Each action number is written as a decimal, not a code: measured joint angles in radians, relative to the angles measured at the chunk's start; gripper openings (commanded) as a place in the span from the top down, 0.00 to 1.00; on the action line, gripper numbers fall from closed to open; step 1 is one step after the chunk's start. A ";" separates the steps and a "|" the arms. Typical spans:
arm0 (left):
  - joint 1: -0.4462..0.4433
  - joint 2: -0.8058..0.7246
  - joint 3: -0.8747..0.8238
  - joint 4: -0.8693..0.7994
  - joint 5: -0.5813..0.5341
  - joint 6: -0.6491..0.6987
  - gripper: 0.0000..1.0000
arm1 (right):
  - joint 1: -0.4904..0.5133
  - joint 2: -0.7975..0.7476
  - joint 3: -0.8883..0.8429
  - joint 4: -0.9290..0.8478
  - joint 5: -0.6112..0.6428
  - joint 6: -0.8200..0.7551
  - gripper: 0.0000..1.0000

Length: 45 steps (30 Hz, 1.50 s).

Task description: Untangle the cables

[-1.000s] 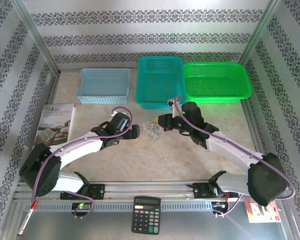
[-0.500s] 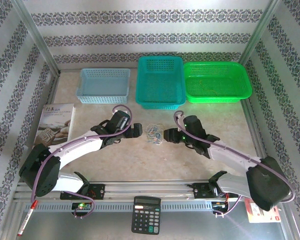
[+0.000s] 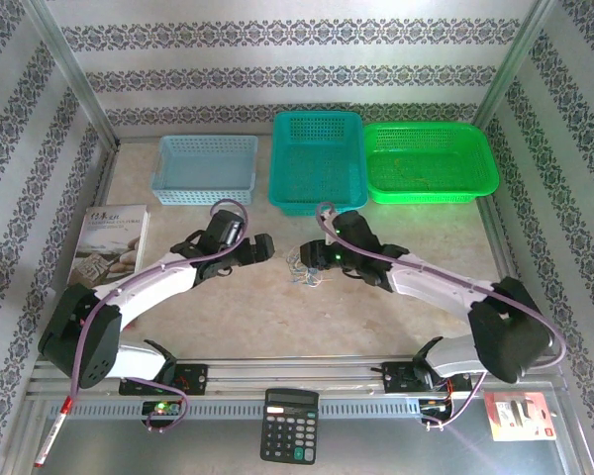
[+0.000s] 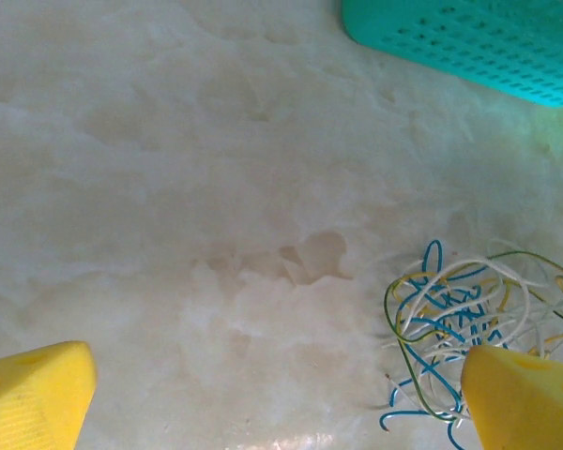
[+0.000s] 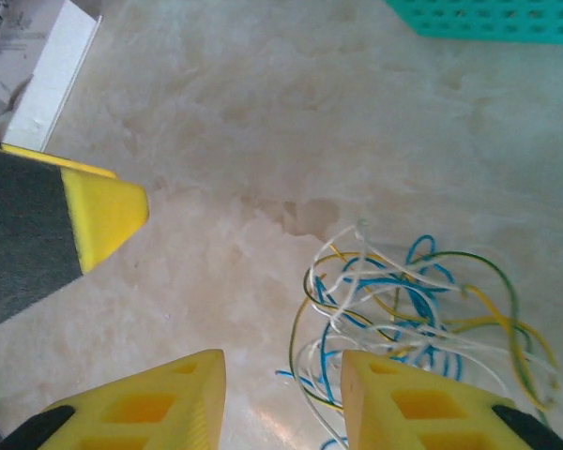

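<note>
The cables [image 3: 302, 269] are a small tangle of thin blue, white, yellow and green wires lying on the marble tabletop between both arms. My left gripper [image 3: 267, 247] is open wide just left of the tangle. In the left wrist view the cables [image 4: 469, 319] lie against the right one of its yellow fingers [image 4: 525, 398], and the left gripper [image 4: 277, 403] holds nothing. My right gripper [image 3: 312, 255] hovers over the tangle's right side. In the right wrist view the right gripper [image 5: 283, 394] is open, and a few loops of the cables [image 5: 403, 300] reach into the gap beside its right finger.
Three baskets stand along the back: light blue [image 3: 206, 168], teal [image 3: 317, 158] and green [image 3: 431, 160]. A book [image 3: 111, 242] lies at the left. A calculator [image 3: 289, 426] sits on the front rail. The left gripper's finger [image 5: 94, 211] shows in the right wrist view.
My right gripper has opened from shut and moved down towards the tangle. The left gripper has shifted slightly back and stayed open. The tangle has barely moved.
</note>
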 measured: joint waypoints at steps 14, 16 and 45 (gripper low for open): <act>0.039 -0.028 0.010 0.001 0.059 -0.004 0.00 | 0.019 0.180 0.127 -0.084 0.115 0.023 0.67; 0.039 -0.032 0.009 0.002 0.059 -0.007 0.00 | 0.019 0.199 0.141 -0.086 0.119 0.023 0.67; 0.060 -0.115 -0.021 0.087 0.184 -0.086 0.00 | -0.034 -0.046 -0.032 0.113 -0.074 -0.087 1.00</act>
